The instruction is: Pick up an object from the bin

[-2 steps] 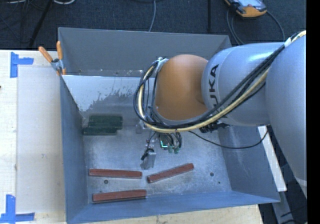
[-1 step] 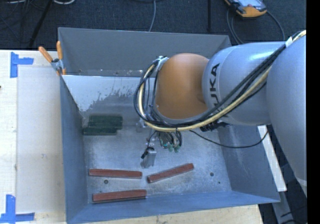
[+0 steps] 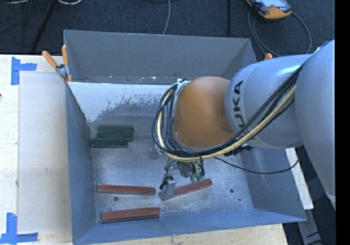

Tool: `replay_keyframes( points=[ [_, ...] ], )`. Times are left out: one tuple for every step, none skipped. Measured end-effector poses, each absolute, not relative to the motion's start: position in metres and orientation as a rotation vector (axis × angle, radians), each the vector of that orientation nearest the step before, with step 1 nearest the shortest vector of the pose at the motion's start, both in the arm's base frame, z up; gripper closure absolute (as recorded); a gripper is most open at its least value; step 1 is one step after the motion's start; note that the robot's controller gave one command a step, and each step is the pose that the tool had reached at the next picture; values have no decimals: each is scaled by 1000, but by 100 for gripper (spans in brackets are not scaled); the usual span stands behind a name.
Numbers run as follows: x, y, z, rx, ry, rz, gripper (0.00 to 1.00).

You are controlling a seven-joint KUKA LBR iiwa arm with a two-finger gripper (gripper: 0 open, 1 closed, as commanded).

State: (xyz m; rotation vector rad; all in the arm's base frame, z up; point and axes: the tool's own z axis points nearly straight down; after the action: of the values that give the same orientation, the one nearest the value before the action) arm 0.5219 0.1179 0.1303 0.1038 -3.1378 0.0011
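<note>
- Gripper (image 3: 168, 188) is hanging low over the floor of the grey metal bin (image 3: 76, 151), near the front middle, with its tip at the left end of a reddish-brown flat stick (image 3: 194, 186) lying slanted there.
- How the jaws are standing, wide or narrow, cannot be told, because the orange wrist cover (image 3: 199, 112) and the cables (image 3: 160, 123) are hiding much of them; nothing is showing as gripped.
- A second stick (image 3: 126, 189) and a third stick (image 3: 130, 214), both the same colour, are lying flat to the left, and a dark green block (image 3: 112, 135) is resting well apart.
- By this judgement the descent is looking done, while closing, lifting and carrying out are all remaining.
</note>
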Motion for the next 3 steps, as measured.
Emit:
replay_keyframes(
  points=[
    [538,93,112,250,-3131,-2,0],
    [518,121,87,142,-3140,4,0],
    [510,116,78,-35,-3140,-1,100]
  ],
)
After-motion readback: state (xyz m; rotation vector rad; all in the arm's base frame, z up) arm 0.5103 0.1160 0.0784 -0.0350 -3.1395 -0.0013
